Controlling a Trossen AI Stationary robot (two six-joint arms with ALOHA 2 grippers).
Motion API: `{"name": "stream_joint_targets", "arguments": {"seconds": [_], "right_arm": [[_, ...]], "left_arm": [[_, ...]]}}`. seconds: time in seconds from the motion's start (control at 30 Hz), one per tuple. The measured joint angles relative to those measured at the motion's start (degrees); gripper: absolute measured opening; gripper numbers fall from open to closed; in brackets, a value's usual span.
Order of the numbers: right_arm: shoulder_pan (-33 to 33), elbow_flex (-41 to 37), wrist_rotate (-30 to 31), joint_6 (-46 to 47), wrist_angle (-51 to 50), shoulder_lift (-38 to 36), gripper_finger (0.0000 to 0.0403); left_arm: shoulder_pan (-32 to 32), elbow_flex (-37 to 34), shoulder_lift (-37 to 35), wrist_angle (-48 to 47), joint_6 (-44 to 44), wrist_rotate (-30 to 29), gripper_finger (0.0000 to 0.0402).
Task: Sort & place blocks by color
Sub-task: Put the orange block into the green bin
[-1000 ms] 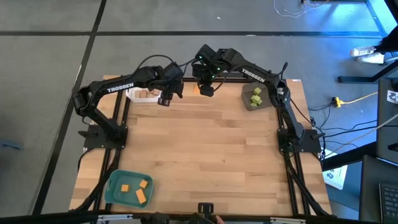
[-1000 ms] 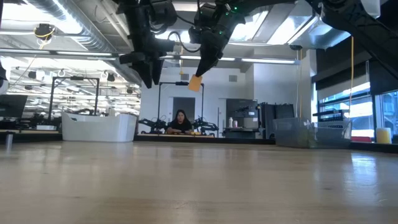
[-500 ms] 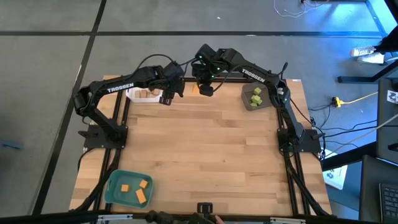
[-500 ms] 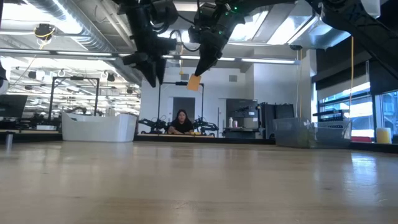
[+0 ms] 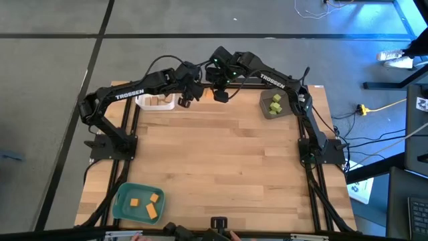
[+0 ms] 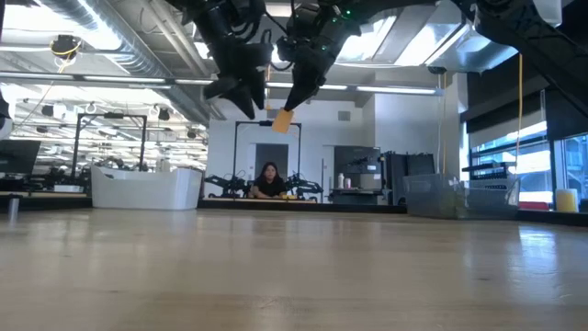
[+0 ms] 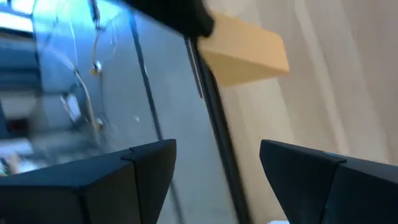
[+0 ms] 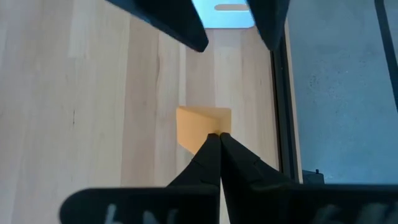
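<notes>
1. Orange blocks, three of them, already lie in the teal tray [image 5: 136,201] at seven o'clock on your bench [image 5: 221,167] in the high view; green blocks [image 5: 275,104] fill the grey tray [image 5: 265,110] at one o'clock, and tan blocks [image 5: 158,100] sit in the white tray [image 5: 144,103] at eleven o'clock. Judged from this, one orange block remains.
2. Low view: your right end effector [image 6: 292,99] hangs well above the bench, pinched shut on the orange block [image 6: 282,120]; the left end effector [image 6: 241,92] hovers just beside it.
3. Left wrist view: its own fingers [image 7: 146,171] stand apart, empty, facing the block.
4. Right wrist view: the closed tips grip the block's edge. The left arm crowds your path; a person sits far behind.
</notes>
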Motion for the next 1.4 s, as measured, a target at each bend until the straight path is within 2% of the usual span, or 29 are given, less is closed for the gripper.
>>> {"name": "stream_joint_targets", "arguments": {"seconds": [0.23,0.43,0.57,0.67,1.03,1.4], "right_arm": [[0.0,0.0,0.1,-0.1,0.0,0.0,0.0000],[0.0,0.0,0.1,-0.3,0.4,0.0,0.0000],[0.0,0.0,0.1,-2.1,0.3,0.0,0.0000],[0.0,0.0,0.1,-3.3,0.4,0.0,0.0000],[0.0,0.0,0.1,-5.2,0.6,0.0,0.0000],[0.1,0.0,0.1,-6.3,1.4,0.0,0.0000]], "left_arm": [[0.2,0.0,0.0,1.1,-28.4,1.1,0.0228],[2.6,0.0,0.0,0.5,-41.2,15.3,0.0228],[4.7,0.0,0.0,0.6,-43.1,27.0,0.0229],[6.1,0.0,0.0,1.4,-43.9,31.8,0.0228],[7.8,0.0,0.0,6.0,-44.5,32.7,0.0227],[8.1,0.0,1.4,6.5,-43.5,29.9,0.0228]]}}
